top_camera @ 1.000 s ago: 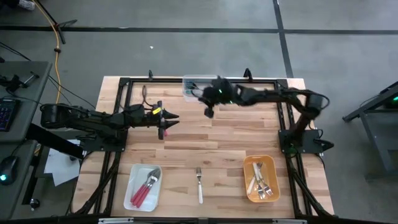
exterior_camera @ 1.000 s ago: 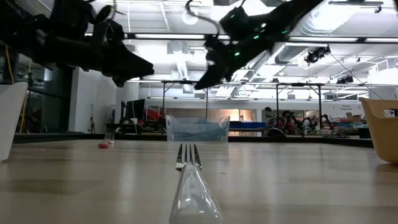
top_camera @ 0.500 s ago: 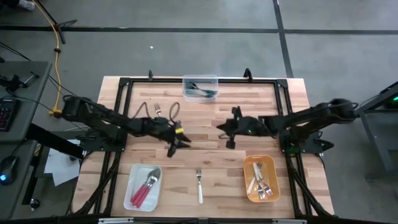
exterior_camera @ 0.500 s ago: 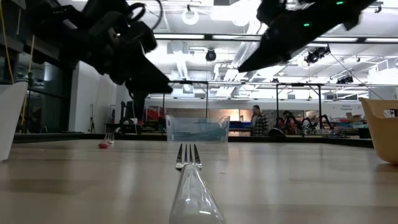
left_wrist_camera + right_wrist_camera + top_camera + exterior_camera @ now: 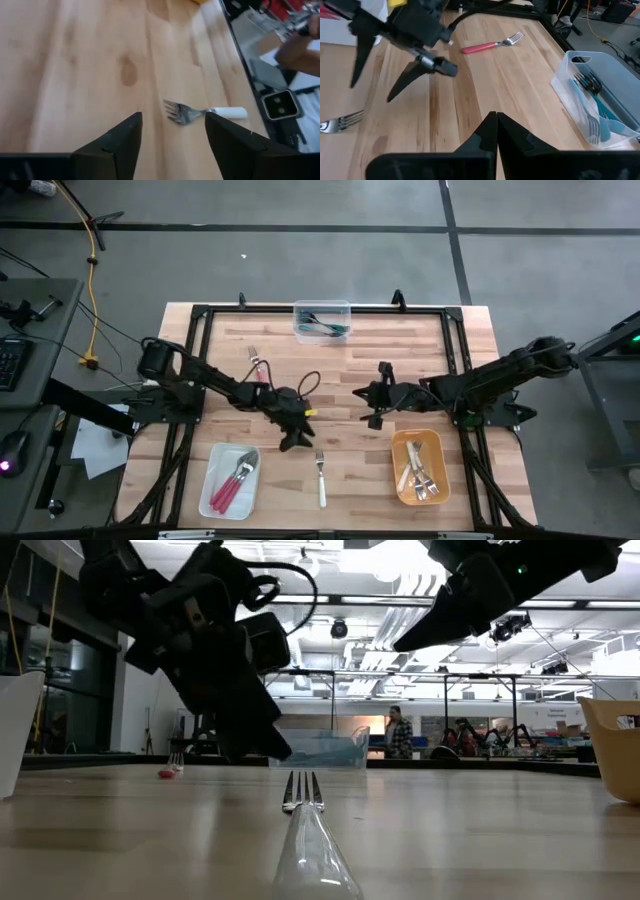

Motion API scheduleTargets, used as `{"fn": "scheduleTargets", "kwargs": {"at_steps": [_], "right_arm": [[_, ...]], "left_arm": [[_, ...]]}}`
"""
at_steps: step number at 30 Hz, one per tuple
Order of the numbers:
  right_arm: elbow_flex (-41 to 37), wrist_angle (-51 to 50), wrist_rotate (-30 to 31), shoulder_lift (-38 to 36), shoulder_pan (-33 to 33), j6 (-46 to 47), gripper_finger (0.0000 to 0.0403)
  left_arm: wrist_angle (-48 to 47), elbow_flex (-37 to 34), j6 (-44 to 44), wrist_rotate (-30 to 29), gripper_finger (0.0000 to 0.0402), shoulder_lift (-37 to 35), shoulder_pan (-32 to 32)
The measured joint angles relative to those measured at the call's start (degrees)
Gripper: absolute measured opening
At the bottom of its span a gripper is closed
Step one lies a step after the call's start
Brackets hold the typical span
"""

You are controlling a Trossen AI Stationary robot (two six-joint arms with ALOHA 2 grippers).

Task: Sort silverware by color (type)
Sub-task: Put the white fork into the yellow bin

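Three trays (image 5: 229, 481) hold sorted forks (image 5: 322, 326) (left gripper (image 5: 291, 438) spread, right gripper (image 5: 374, 409) pressed together).

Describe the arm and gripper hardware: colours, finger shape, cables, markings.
Both arms are dark, jointed links. The left gripper has two black tapered fingers, a yellow mark at the wrist and a looping black cable. The right gripper matches; its fingers are flat, pointed black blades.

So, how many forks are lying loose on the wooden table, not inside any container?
2. A white-handled fork lies near the front edge, between the white tray and the orange bowl. A pink-handled fork lies further back, beside the left arm. No others show, though the arms could cover one.
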Motion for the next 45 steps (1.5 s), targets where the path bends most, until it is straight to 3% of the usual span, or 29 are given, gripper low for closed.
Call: {"fn": "scheduleTargets", "kwargs": {"at_steps": [5,14,28,36,45], "right_arm": [[0.0,0.2,0.0,0.0,0.0,0.0,0.0000],[0.0,0.0,-0.1,0.0,0.0,0.2,0.0000],[0.1,0.0,-0.4,0.0,0.0,0.4,0.0000],[0.1,-0.1,-0.4,0.0,0.0,1.3,0.0000],[0.1,-0.1,-0.4,0.0,0.0,1.5,0.0000]], "left_arm": [[-0.2,2.3,-0.7,1.8,0.0227,3.9,-1.2],[0.5,6.3,-2.2,2.3,0.0225,8.5,-1.6],[-9.0,10.5,-2.5,2.7,0.0180,8.6,-2.2],[-9.4,10.9,-1.6,2.8,0.0183,8.7,-4.8],[-9.2,11.0,-1.9,-1.6,0.0182,8.7,-4.9]]}}
